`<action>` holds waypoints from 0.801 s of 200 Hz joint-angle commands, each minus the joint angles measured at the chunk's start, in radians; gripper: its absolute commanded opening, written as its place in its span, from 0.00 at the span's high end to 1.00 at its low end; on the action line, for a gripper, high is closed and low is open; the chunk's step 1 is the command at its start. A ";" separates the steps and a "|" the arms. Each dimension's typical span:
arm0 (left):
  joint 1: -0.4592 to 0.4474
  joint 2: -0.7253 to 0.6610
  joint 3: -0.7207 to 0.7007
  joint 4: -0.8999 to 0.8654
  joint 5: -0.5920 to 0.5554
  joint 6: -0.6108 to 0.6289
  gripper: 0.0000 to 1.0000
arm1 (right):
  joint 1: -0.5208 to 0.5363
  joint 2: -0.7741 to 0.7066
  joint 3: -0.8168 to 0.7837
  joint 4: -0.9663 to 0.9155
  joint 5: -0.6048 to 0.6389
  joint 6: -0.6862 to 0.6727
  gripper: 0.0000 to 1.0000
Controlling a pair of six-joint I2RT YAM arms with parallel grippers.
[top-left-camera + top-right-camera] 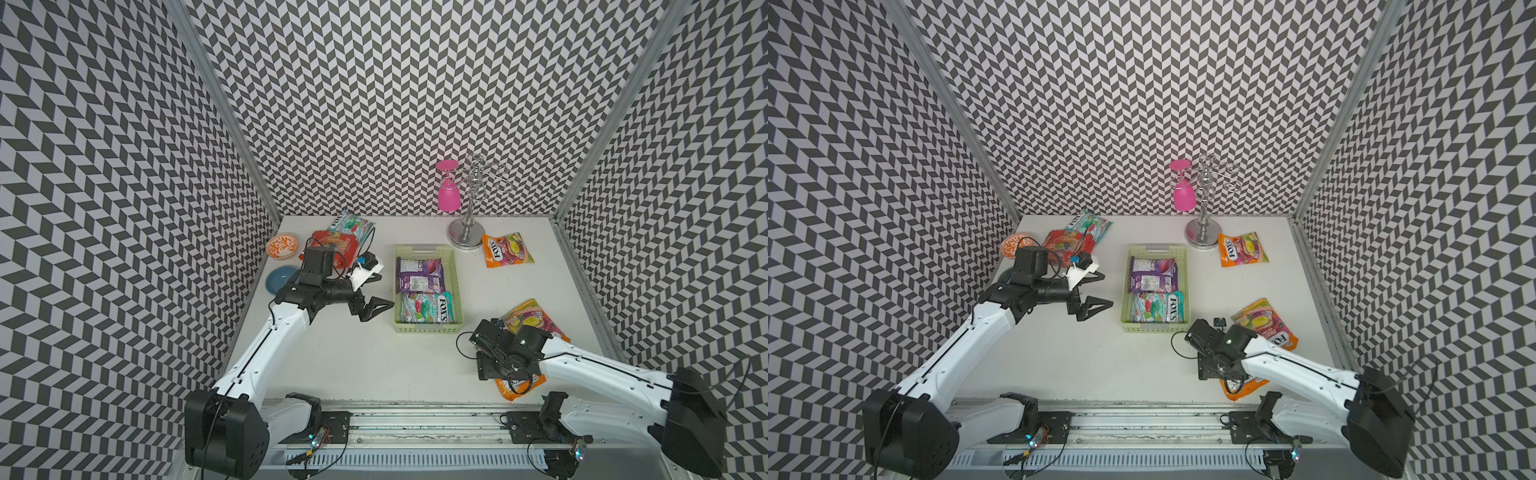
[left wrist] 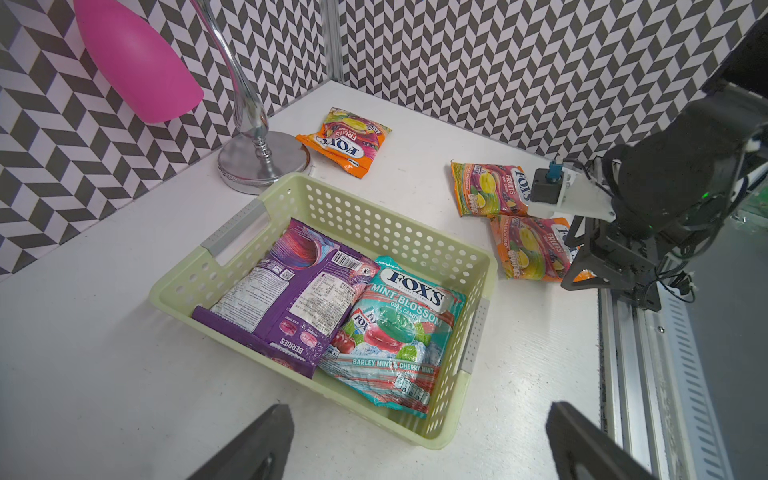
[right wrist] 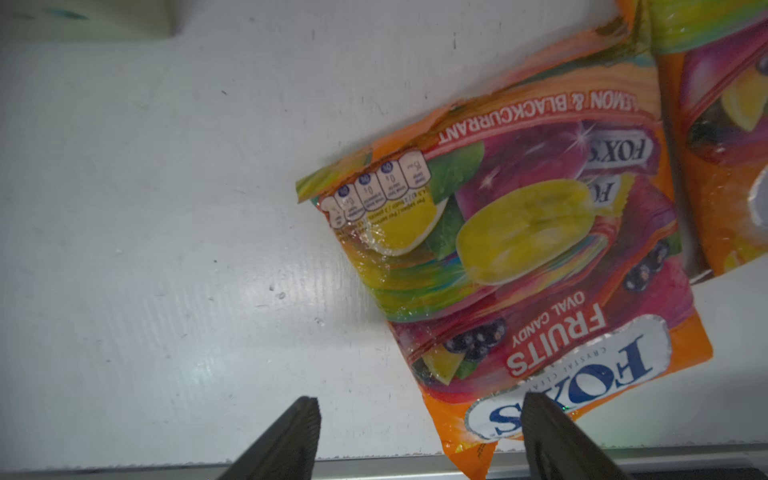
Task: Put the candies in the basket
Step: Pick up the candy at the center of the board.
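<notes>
Black-and-white chevron walls close in a white desk (image 1: 357, 365). The pale green basket (image 1: 426, 328) sits mid-desk and holds a purple bag (image 1: 419, 276) at its far end and a teal bag (image 1: 428, 309) at its near end, the two overlapping.

Five candies lie outside it. A red bag (image 1: 336, 243) and a second teal bag (image 1: 351, 224) lie far left beside the orange patterned bowl (image 1: 282, 246), with the blue bowl (image 1: 280, 278) just nearer. A far orange bag (image 1: 507, 249) touches the base of the silver stand (image 1: 467, 235), which carries a pink glass (image 1: 449, 197). A middle orange bag (image 1: 528, 320) and the nearest orange bag (image 3: 519, 249) lie near right, edges overlapping.

The left gripper (image 1: 382, 291) hangs just left of the basket, jaws wide apart and holding nothing. The right gripper (image 3: 417, 397) is down at the nearest orange bag, jaws apart and straddling its near corner, not clamped.
</notes>
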 commanded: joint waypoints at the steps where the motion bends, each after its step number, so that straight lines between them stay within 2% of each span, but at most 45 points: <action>1: -0.003 -0.004 -0.008 0.006 0.019 -0.002 0.01 | 0.050 0.075 0.039 -0.023 0.121 0.074 0.19; 73: 0.001 -0.012 0.006 -0.009 0.016 -0.005 0.01 | 0.091 0.257 0.051 0.008 0.209 0.082 0.21; 118: 0.001 -0.009 0.007 -0.009 0.013 -0.005 0.01 | 0.110 0.337 0.055 0.020 0.236 0.111 0.32; 160: 0.001 -0.008 0.007 -0.009 0.011 -0.006 0.01 | 0.122 0.396 0.050 0.042 0.244 0.101 0.48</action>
